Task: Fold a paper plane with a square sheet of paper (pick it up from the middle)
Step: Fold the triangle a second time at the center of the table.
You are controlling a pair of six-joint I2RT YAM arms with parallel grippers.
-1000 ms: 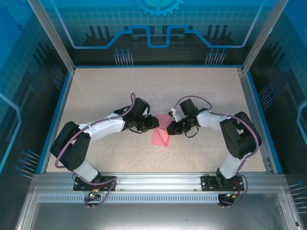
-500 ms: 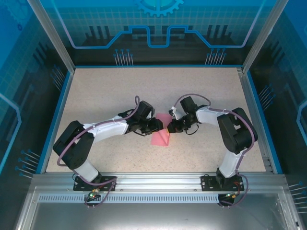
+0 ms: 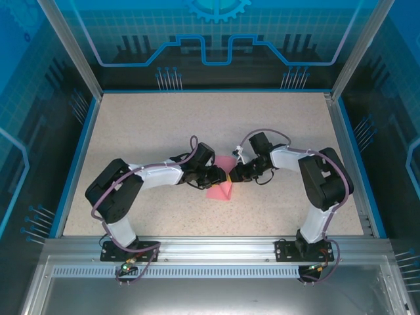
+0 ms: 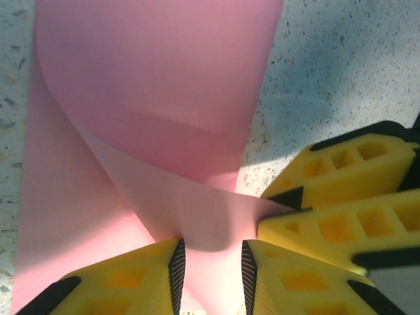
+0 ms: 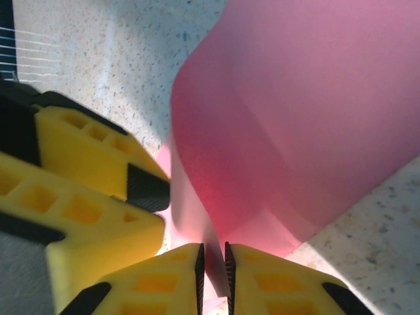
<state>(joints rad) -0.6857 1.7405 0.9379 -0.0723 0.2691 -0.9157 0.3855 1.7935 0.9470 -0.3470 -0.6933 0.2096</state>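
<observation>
The square sheet of paper (image 3: 220, 191) curls in a loose fold at the middle of the table (image 3: 144, 125) as two arms meet over it — the left gripper (image 4: 211, 262) parted astride the fold, the right gripper (image 5: 212, 262) a mere slit around its edge, grip impossible to tell.

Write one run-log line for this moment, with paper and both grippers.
paper: curled over | left gripper: open, paper between fingers | right gripper: narrow gap around paper, grip unclear
</observation>
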